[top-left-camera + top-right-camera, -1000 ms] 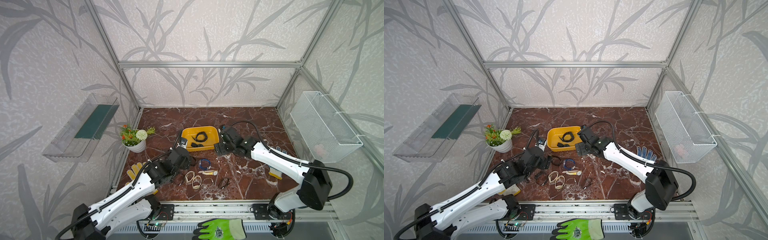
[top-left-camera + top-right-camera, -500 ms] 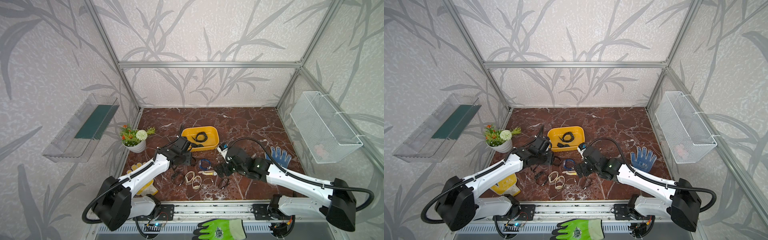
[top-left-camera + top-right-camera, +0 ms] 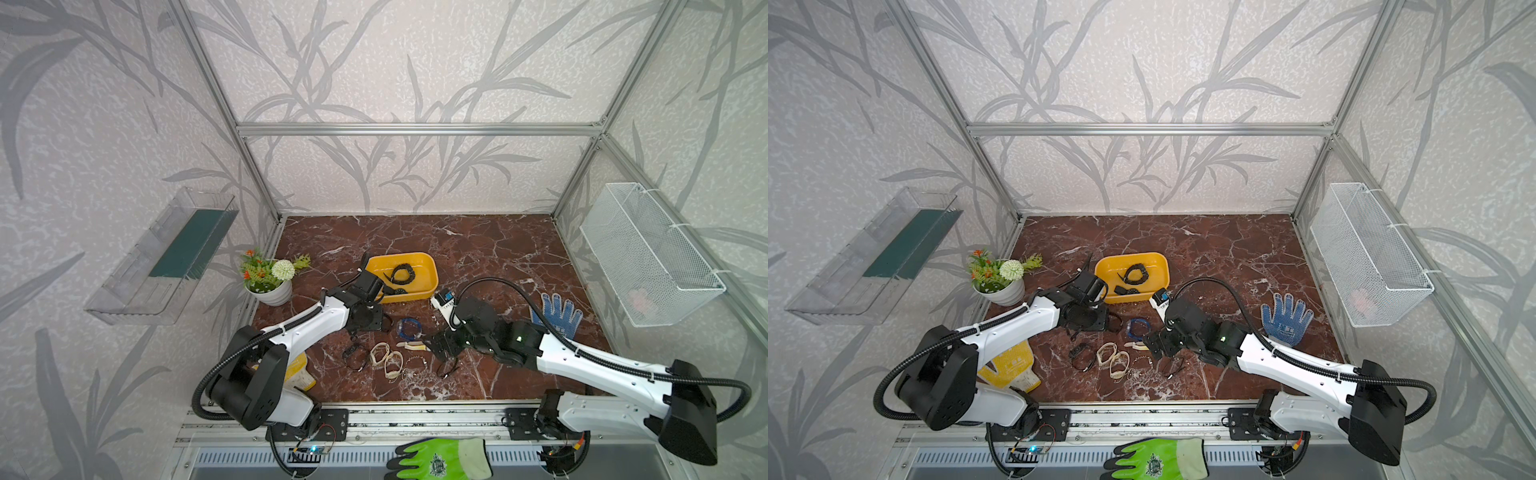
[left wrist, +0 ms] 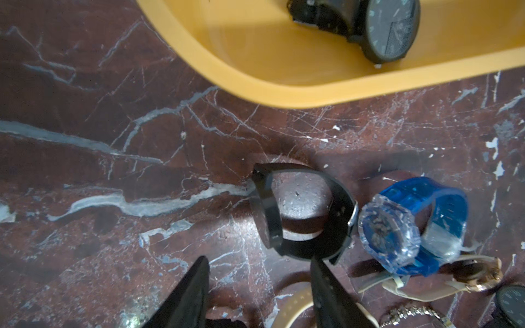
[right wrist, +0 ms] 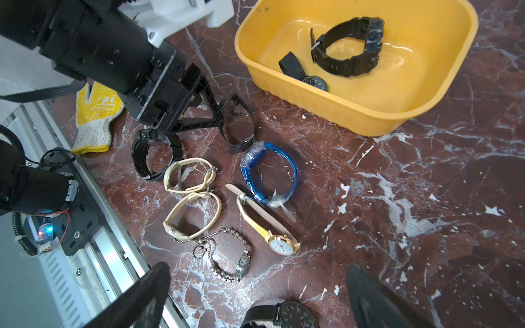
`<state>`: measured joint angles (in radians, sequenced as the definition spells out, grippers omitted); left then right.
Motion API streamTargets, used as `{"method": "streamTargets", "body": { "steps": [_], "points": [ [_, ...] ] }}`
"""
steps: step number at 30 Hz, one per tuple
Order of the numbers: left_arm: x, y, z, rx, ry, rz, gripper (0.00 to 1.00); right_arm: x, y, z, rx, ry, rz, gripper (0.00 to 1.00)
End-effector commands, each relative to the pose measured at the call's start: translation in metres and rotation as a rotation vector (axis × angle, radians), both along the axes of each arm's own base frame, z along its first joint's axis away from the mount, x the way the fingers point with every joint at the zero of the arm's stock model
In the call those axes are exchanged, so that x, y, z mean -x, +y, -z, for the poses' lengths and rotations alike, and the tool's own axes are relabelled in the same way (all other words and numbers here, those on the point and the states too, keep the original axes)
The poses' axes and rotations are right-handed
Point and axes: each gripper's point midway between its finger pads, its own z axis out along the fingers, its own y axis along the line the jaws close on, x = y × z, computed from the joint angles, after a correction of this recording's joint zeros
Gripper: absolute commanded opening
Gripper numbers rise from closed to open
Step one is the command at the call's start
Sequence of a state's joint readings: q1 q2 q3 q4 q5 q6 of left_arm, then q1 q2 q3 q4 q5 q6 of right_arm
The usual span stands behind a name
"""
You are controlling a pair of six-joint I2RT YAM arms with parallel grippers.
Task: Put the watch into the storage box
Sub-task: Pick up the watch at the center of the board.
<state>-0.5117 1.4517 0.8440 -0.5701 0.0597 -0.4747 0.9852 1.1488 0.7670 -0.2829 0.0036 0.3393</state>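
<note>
Left end effector at black watch, storage box nearby

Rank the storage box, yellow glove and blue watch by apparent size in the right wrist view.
1. storage box, clearly largest.
2. yellow glove and blue watch: about alike, with the glove partly hidden, so not ranked.

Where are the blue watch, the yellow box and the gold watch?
blue watch point(image 4: 386, 227): left wrist view, on its clear case.
yellow box point(image 5: 341, 109): right wrist view, on its outer wall.
gold watch point(image 5: 281, 244): right wrist view, on its white dial.
</note>
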Motion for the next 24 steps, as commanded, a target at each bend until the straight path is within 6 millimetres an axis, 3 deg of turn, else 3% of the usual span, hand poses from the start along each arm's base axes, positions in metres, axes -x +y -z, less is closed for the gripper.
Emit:
{"method": "streamTargets", "body": {
  "steps": [1, 8, 13, 14, 20, 24],
  "points": [
    [-0.006, -0.003, 0.000, 0.014, 0.009, -0.020, 0.54, 0.007, 0.004, -0.002, -0.021, -0.016, -0.041, 0.97],
    [-0.013, -0.005, 0.008, 0.011, 0.021, -0.025, 0.47, 0.008, 0.009, 0.003, -0.018, -0.012, -0.042, 0.97],
    [-0.019, -0.008, 0.009, 0.015, 0.021, -0.029, 0.36, 0.005, 0.014, 0.011, -0.001, -0.006, -0.044, 0.97],
    [-0.020, -0.008, 0.010, 0.012, 0.023, -0.030, 0.36, 0.014, 0.022, 0.013, 0.003, -0.003, -0.076, 0.97],
    [-0.025, -0.008, 0.014, 0.003, 0.037, -0.041, 0.32, 0.015, 0.033, 0.015, -0.009, 0.003, -0.092, 0.97],
    [-0.026, -0.006, 0.016, -0.003, 0.045, -0.046, 0.23, 0.015, 0.035, 0.015, -0.004, -0.001, -0.092, 0.97]
  ]
}}
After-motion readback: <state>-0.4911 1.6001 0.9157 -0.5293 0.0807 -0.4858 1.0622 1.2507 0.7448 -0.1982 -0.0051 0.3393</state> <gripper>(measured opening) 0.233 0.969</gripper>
